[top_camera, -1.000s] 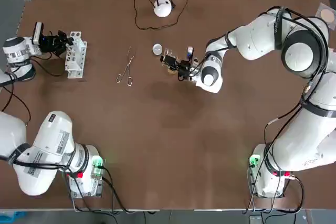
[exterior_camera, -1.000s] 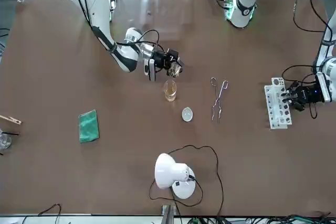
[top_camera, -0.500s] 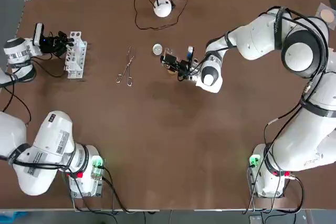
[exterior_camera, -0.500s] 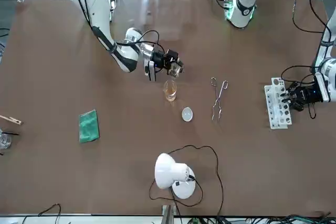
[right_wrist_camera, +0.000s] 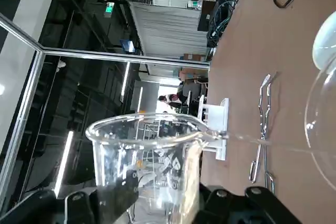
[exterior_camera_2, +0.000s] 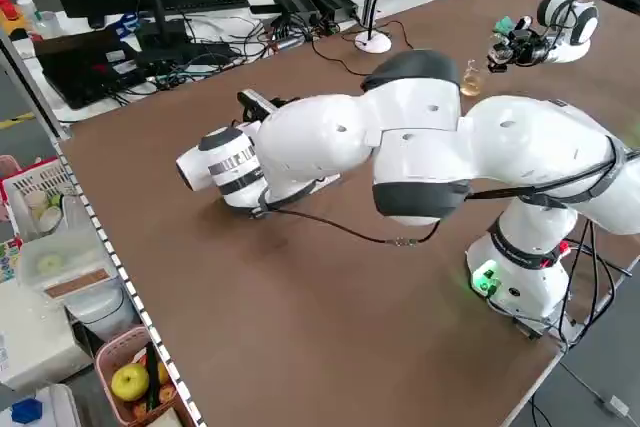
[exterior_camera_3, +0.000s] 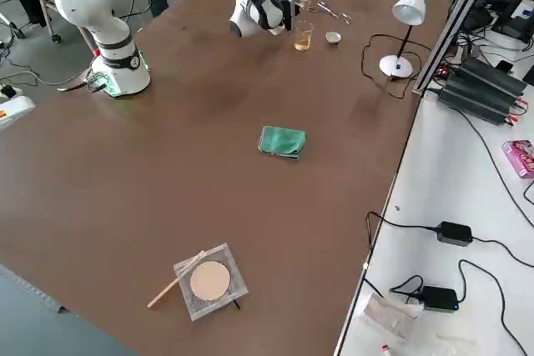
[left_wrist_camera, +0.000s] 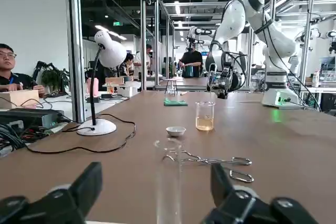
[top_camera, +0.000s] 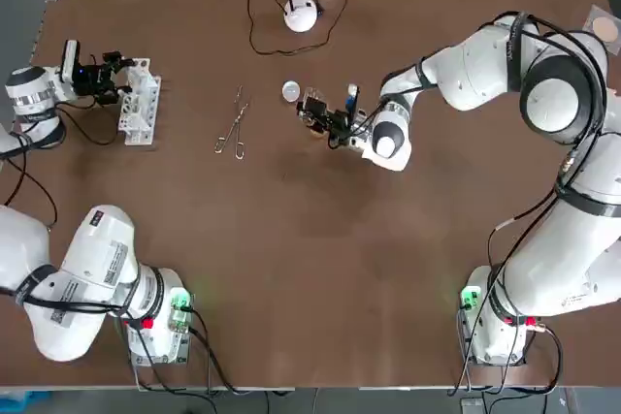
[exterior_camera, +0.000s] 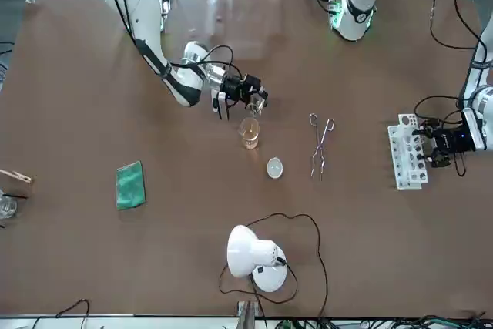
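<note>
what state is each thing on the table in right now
right gripper, shut on small beaker
small beaker, tipped on its side above table beaker
table beaker, upright, part full of amber liquid
left gripper, open, fingers either side of test tube
test tube, upright, not touched
tongs, lying flat, untouched
green cloth, folded, lying flat
lamp, standing upright
</note>
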